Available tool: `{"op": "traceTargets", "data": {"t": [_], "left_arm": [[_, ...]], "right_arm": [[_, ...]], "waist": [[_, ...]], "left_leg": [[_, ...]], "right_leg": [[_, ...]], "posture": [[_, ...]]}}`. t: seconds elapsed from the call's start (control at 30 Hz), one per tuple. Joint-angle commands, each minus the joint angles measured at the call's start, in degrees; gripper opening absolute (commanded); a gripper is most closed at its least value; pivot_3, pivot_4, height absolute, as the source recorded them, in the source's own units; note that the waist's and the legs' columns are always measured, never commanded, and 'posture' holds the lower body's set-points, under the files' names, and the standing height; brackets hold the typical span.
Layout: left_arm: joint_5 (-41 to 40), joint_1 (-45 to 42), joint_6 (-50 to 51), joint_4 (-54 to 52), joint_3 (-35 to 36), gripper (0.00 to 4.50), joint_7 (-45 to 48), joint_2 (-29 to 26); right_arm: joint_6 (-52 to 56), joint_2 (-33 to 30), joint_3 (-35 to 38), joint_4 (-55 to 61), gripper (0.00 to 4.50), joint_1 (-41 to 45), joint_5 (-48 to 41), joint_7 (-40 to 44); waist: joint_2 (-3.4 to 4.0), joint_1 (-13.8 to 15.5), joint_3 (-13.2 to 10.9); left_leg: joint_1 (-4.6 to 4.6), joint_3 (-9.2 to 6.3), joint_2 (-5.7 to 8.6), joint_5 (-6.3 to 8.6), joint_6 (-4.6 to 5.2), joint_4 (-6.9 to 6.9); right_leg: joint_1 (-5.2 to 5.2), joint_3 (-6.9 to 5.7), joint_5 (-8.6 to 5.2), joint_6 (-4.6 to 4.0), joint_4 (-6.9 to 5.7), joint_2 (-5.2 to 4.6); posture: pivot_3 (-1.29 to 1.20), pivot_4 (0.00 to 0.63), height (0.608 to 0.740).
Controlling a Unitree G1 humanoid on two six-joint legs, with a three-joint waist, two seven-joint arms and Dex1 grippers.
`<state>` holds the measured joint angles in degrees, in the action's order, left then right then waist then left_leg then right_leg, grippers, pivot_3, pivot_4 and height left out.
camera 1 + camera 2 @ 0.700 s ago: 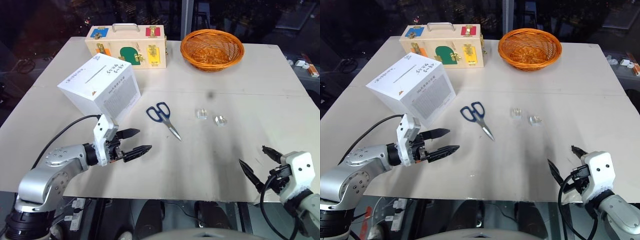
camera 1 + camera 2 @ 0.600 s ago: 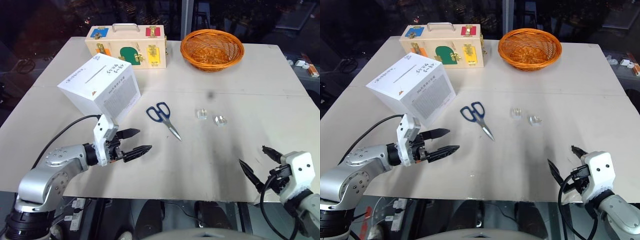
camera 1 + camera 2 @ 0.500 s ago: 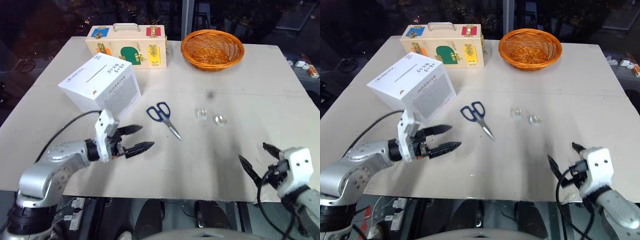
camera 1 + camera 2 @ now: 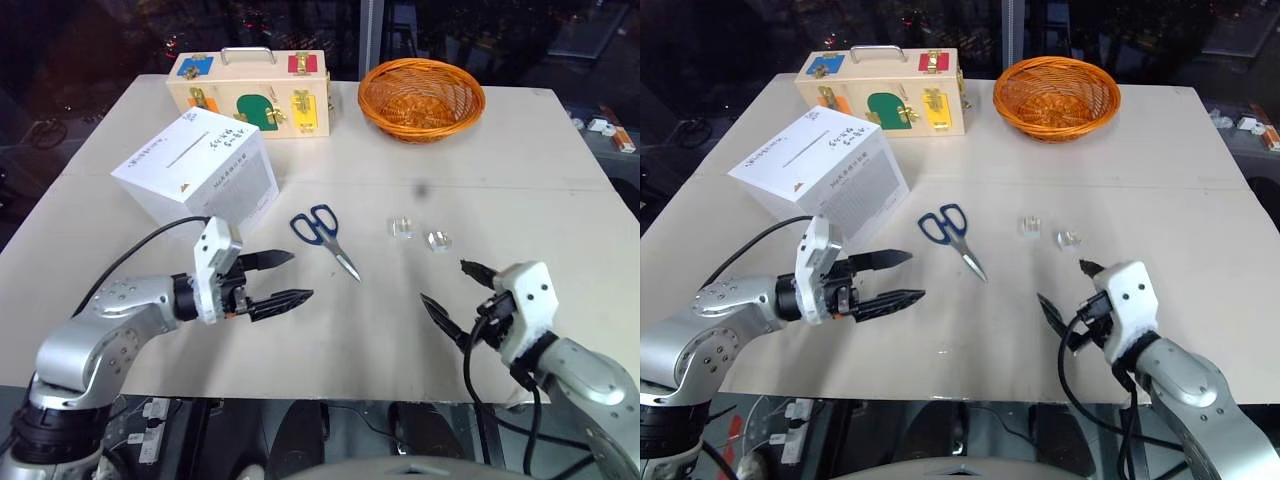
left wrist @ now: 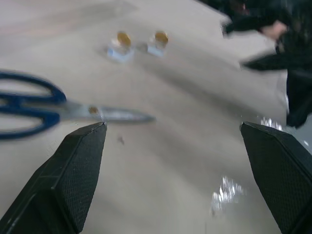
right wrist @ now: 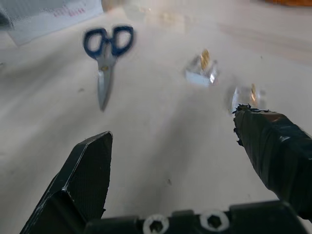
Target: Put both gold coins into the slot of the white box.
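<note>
Gold coins [image 4: 403,228] [image 4: 438,241]: two, side by side right of centre frame on the table [image 4: 560,180], each seated in a small clear holder, apart from both grippers.
White box [image 4: 196,180]: left of centre, slot [image 4: 185,152] a dark line on its upward face.
Scissors [image 4: 325,235]: blue-handled, between box and coins, blades toward lower right.
Left gripper [image 4: 278,279]: lower left, fingers spread, empty.
Right gripper [image 4: 457,296]: lower right, just below the coins, fingers spread wide, empty.
Wooden latch box [image 4: 250,80]: upper left.
Wicker basket [image 4: 422,98]: upper right.
</note>
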<state>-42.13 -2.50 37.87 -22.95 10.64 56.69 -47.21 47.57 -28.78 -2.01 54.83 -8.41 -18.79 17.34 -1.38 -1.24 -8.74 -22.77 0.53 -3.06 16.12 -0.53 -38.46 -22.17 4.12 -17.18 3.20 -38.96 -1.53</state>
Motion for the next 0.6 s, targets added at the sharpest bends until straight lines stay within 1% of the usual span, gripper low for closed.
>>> {"op": "traceTargets", "data": {"t": [0.03, 0.1, 0.13, 0.17, 0.23, 0.37, 0.47, 0.53, 0.6], "left_arm": [[-0.23, 0.17, -1.97, -0.09, 2.06, 4.46, 1.49, -0.42], [1.78, 1.96, -5.0, -1.08, 2.98, 4.46, 1.33, -0.07], [1.02, 2.57, -4.83, -1.17, 3.98, 4.46, 0.86, 0.39], [0.03, 3.02, -6.46, -0.86, 5.38, 4.46, 1.03, 1.94], [-0.19, 4.2, -7.73, 0.3, 6.25, 4.46, 5.56, 0.07], [0.04, 4.04, -9.04, 4.39, 8.61, 4.46, 10.22, -2.63], [-0.26, 5.21, -9.24, 4.68, 9.97, 4.46, 12.59, -4.28], [-0.3, 5.68, -9.2, 4.39, 10.59, 4.46, 13.05, -4.67], [-0.43, 5.67, -8.77, 4.03, 11.02, 4.46, 12.69, -4.58]], "right_arm": [[1.52, 0.82, -2.86, -2.09, 4.5, 4.51, -0.71, 0.39], [1.94, 4.76, -9.17, -9.65, 4.5, 12.06, 0.92, -0.48], [3.09, 7.3, -11.41, -13.49, 4.5, 15.2, 0.93, -0.89], [3.17, 8.29, -14.21, -16.89, 4.5, 17.92, 2.52, -1.09], [3.88, 10.91, -17.06, -22.17, 4.5, 22.37, 2.86, -0.43], [4.72, 15.92, -20.24, -32.99, 4.5, 32.58, 4.58, 0.12], [8.94, 21.5, -19.67, -40.0, 4.5, 39.51, 3.95, -0.77], [11.03, 24.17, -19.42, -43.13, 4.5, 42.0, 3.89, -1.19], [13.15, 24.95, -20.41, -45.41, 4.5, 43.53, 5.3, -1.94]], "waist": [[0.0, 0.31, 0.0], [-0.04, 0.15, 0.02], [-0.01, 0.0, 0.0], [0.02, 0.03, -0.02], [0.0, -0.33, -0.02], [0.06, -0.62, -0.06], [0.05, -1.02, -0.06], [0.05, -1.15, -0.06], [0.06, -1.14, -0.07]], "left_leg": [[-0.01, -0.01, 0.0, 0.0, 0.0, 0.0], [-0.02, -0.02, 0.0, 0.0, 0.0, -0.01], [0.0, 0.0, -0.01, 0.0, 0.0, -0.01], [0.0, 0.0, 0.0, 0.0, 0.0, -0.01], [-0.01, -0.01, -0.01, 0.0, 0.0, 0.0], [-0.09, -0.02, -0.01, -0.01, -0.01, 0.02], [-0.09, 0.0, -0.01, -0.01, -0.01, 0.02], [-0.09, 0.0, -0.01, 0.0, -0.01, 0.05], [-0.11, -0.01, -0.01, -0.01, -0.01, 0.1]], "right_leg": [[0.0, -0.01, 0.0, 0.0, 0.01, 0.0], [0.01, -0.03, 0.0, 0.0, 0.02, -0.01], [0.01, -0.02, 0.0, -0.01, 0.0, 0.0], [0.0, -0.01, 0.01, -0.02, 0.0, 0.0], [-0.01, -0.02, 0.01, -0.02, 0.01, 0.0], [-0.09, -0.05, 0.0, -0.04, 0.01, -0.01], [-0.09, -0.06, 0.0, -0.04, 0.01, -0.02], [-0.11, -0.06, 0.0, -0.04, 0.01, -0.02], [-0.15, -0.06, 0.0, -0.05, 0.01, -0.02]], "posture": [[0.0, 0.15, 0.726], [0.0, 0.15, 0.726], [0.0, 0.15, 0.726], [0.0, 0.15, 0.726], [0.0, 0.15, 0.726], [0.0, 0.15, 0.726], [0.0, 0.15, 0.726], [0.0, 0.15, 0.726], [0.0, 0.15, 0.726]]}}
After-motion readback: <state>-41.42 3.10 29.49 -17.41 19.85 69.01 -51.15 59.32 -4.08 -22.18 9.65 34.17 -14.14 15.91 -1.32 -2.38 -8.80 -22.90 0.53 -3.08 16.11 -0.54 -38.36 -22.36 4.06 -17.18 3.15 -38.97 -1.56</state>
